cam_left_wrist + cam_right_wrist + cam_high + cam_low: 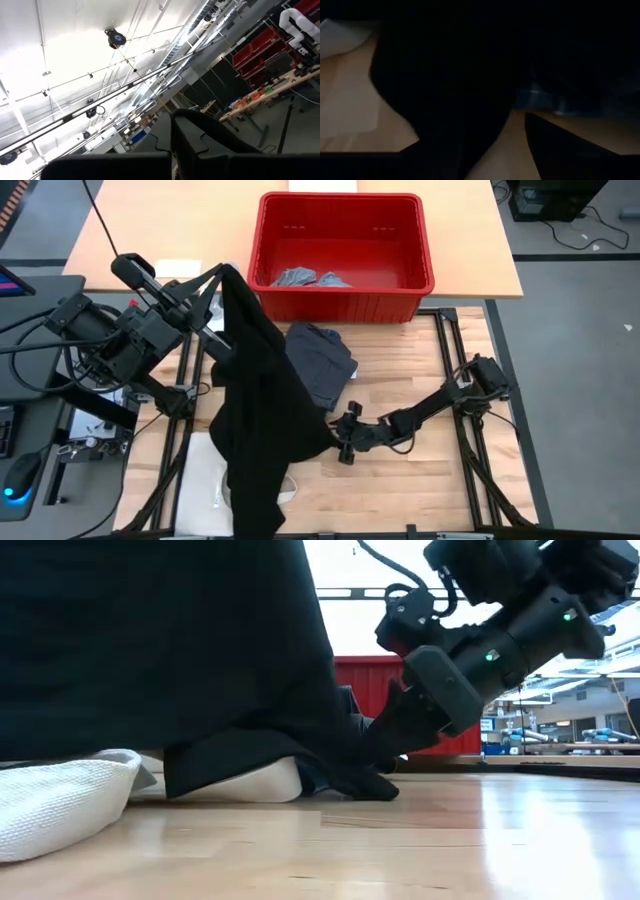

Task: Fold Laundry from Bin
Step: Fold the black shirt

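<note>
We see the large rectangular red plastic bin (345,255) at the far side of the wooden surface (420,490), holding two small light grey garments (305,278). Our left pincer (222,275) is clenched on the large black garment (255,415), which hangs from it down to the surface. Our right pincer (343,437) is at that cloth's edge near a dark grey folded garment (322,365); we cannot tell whether it grips.

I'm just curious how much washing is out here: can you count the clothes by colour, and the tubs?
Black garment, hanging from the left tool: 1
Dark grey garment on the table: 1
Light grey pieces in the red bin: 2
Red bin: 1
White cloth item on the table: 1
Total: 6
</note>
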You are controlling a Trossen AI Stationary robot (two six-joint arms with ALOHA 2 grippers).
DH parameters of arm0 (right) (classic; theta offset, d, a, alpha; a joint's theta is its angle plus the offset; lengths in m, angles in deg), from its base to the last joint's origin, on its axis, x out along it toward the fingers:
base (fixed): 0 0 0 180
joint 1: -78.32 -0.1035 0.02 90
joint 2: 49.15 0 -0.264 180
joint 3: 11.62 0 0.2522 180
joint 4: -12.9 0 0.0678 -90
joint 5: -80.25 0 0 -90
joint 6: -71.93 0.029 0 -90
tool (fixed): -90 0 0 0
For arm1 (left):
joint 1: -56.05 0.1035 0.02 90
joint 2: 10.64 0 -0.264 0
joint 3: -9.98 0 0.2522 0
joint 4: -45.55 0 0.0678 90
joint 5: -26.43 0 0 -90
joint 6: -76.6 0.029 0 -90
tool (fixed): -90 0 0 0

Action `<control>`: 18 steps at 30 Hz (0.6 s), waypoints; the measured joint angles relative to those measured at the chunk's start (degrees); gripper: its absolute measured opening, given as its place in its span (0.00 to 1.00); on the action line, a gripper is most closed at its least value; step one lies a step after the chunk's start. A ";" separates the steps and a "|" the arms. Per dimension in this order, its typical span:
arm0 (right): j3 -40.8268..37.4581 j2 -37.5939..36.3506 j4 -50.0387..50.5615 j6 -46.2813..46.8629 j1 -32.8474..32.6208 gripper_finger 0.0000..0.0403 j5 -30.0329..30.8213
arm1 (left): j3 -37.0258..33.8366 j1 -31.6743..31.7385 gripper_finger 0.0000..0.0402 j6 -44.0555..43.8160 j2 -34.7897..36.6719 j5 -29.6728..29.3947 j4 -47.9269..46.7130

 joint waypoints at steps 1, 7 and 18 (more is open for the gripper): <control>0.63 0.46 0.00 -0.82 0.09 0.50 -0.67 | 0.00 0.00 0.02 0.00 0.00 -0.10 0.02; 1.79 0.15 0.61 -3.14 -1.10 0.11 0.64 | 0.00 -0.02 0.02 -4.05 0.00 0.31 0.01; 5.85 -17.77 33.84 2.36 -11.11 0.02 37.42 | 0.00 2.60 0.02 -25.59 0.26 1.30 -26.70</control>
